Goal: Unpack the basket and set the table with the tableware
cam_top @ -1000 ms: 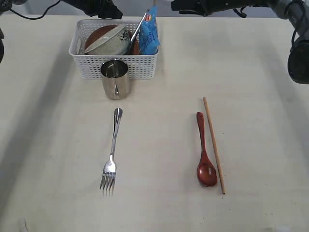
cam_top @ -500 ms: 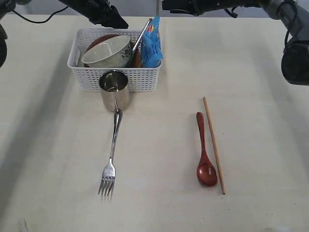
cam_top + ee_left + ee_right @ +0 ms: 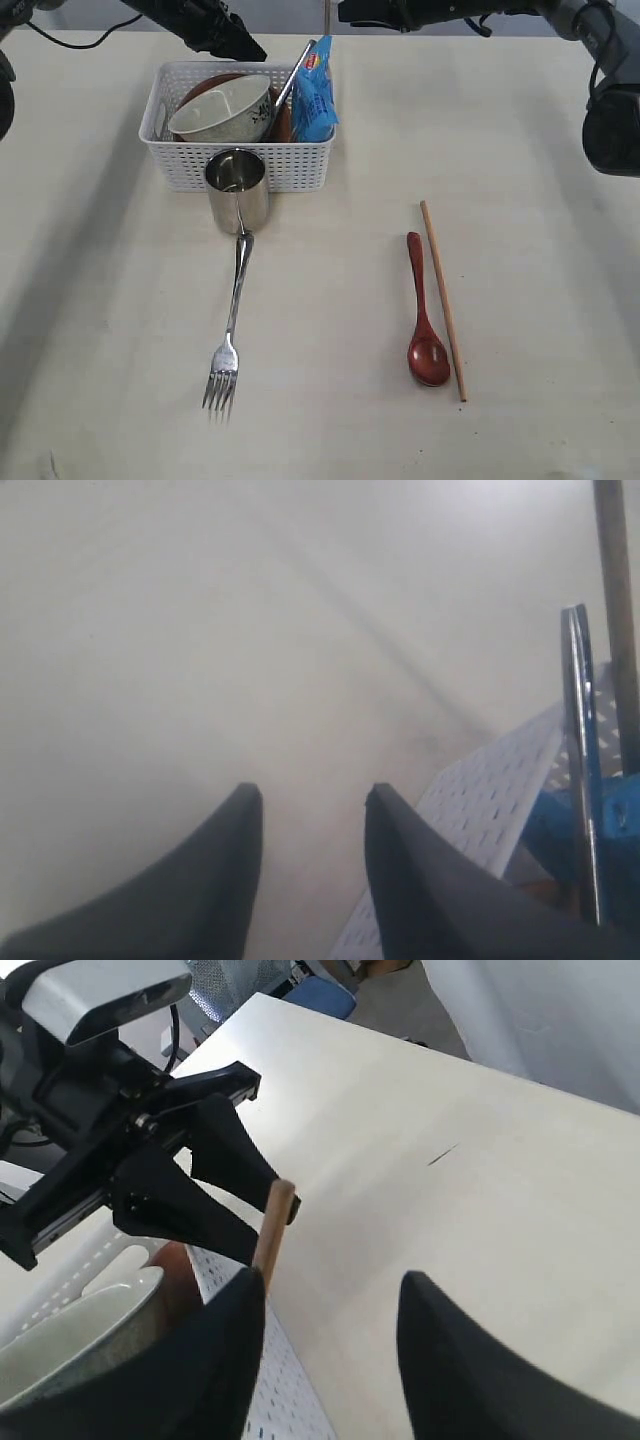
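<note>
Hovering the left end effector [image 3: 312,794], parted and empty, by the basket [image 3: 240,165] at the frame's upper left. Hovering the right end effector [image 3: 335,1285] just short of an upright chopstick, jaws apart, not gripping.

I see even, soft brightness on the table [image 3: 520,300], a broad faint shadow from 11 to 7 o'clock, small glints on the steel cup [image 3: 238,190], and my left wrist view hazy, its near fingers [image 3: 200,890] blurred.

We see the basket [image 3: 300,165] has slid nearer us, pushing the cup [image 3: 237,195] against the fork [image 3: 233,310] handle; the bowl [image 3: 222,110] tipped.
</note>
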Controlling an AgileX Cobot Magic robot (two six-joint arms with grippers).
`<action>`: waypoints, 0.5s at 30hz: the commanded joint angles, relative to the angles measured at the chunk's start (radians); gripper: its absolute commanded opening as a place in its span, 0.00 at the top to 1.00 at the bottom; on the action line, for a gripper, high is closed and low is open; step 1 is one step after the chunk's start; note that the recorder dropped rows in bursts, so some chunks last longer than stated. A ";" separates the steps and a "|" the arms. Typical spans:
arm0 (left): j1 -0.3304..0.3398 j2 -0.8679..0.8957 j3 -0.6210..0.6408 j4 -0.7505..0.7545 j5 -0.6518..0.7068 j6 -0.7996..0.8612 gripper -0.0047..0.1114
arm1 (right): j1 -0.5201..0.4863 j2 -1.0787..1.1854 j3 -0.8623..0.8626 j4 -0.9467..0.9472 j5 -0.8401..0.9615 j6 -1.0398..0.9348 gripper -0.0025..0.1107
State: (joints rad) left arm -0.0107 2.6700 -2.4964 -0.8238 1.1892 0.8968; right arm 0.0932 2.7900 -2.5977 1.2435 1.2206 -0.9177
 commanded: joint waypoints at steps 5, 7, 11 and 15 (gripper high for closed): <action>-0.007 -0.001 0.000 0.002 0.032 0.041 0.67 | -0.003 0.000 -0.006 -0.025 0.001 0.023 0.52; -0.007 -0.001 0.000 0.002 0.032 0.041 0.67 | -0.003 -0.006 -0.006 -0.025 0.001 0.027 0.52; -0.007 -0.001 0.000 0.002 0.032 0.041 0.67 | -0.001 -0.035 -0.006 -0.062 0.001 0.046 0.52; -0.007 -0.001 0.000 0.002 0.032 0.041 0.67 | 0.014 -0.058 -0.006 -0.168 0.001 0.078 0.51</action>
State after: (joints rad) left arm -0.0107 2.6700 -2.4964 -0.8257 1.1892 0.9316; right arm 0.0975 2.7606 -2.5977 1.1328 1.2206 -0.8615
